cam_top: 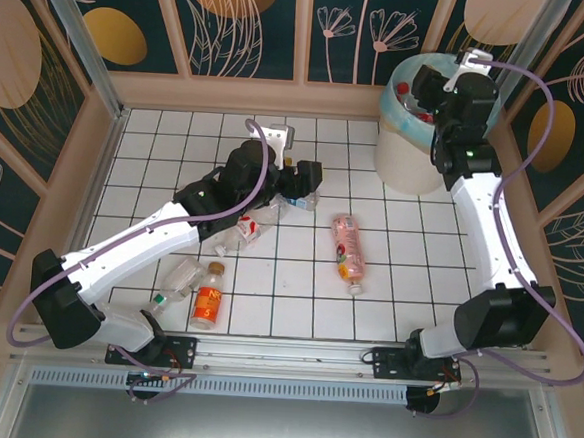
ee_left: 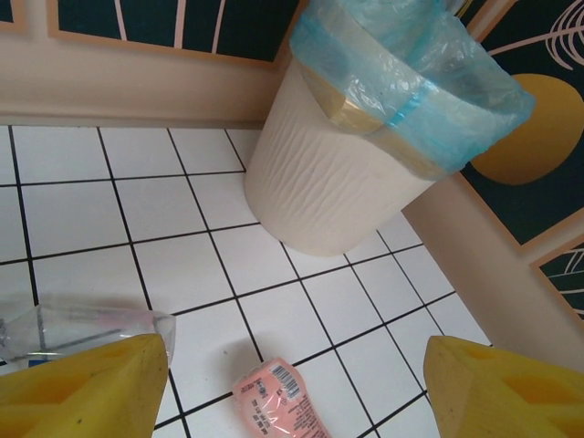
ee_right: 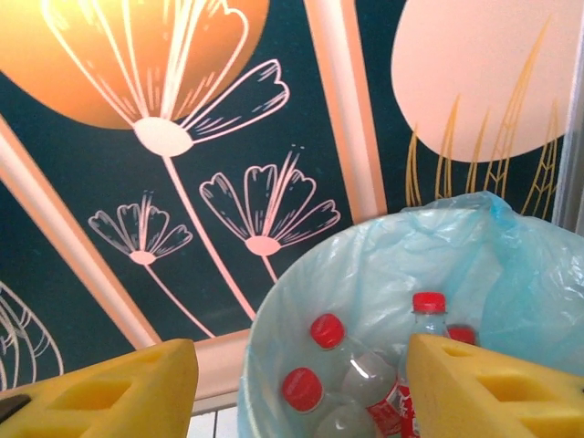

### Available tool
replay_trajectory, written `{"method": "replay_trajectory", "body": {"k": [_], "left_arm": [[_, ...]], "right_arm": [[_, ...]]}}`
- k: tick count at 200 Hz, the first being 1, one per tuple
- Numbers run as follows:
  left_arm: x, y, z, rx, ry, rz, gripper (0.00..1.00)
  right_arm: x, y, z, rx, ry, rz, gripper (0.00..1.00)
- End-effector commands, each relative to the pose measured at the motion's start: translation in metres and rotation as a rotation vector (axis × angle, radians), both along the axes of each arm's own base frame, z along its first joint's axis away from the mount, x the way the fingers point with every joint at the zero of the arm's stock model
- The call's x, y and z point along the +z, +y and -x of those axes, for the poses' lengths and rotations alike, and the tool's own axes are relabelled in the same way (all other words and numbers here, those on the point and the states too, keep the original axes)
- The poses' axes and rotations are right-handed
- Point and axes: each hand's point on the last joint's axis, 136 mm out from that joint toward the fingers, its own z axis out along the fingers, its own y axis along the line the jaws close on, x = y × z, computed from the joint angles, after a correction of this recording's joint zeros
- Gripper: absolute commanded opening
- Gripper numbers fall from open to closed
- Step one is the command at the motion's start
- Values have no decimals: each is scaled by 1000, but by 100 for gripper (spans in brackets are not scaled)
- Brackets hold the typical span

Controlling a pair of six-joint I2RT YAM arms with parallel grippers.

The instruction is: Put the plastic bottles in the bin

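- Fingers [ee_right: 493, 383] of right gripper [ee_right: 301, 388]: apart, empty, poised over bin [ee_right: 383, 265], likely for dropping onto bottles [ee_right: 351, 365] inside.
- Left gripper [ee_left: 297, 388]: fingers apart, well above clear bottle [ee_left: 82, 324], seemingly lined up for pickup.

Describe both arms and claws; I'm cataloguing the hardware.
The left arm and right arm have white shells and black joints, and a lilac cable loops along each. The left claw and right claw have blocky yellow fingers.

Red-capped bottles [ee_right: 351, 365] in blue-lined bin [ee_right: 365, 265]
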Motion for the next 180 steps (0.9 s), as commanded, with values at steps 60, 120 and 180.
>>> {"method": "replay_trajectory", "body": {"k": [60,120,180], "left_arm": [[28,40,5,117,-61,-15,75],[-2,105,38,272,22,-7,75],[-84,176,79,453,196,-77,77]], "right_arm": [[17,118,63,278,-18,85,60],[-59,240,135,685,58,217,58],[-159,315,200,1071,163,456,56]]}}
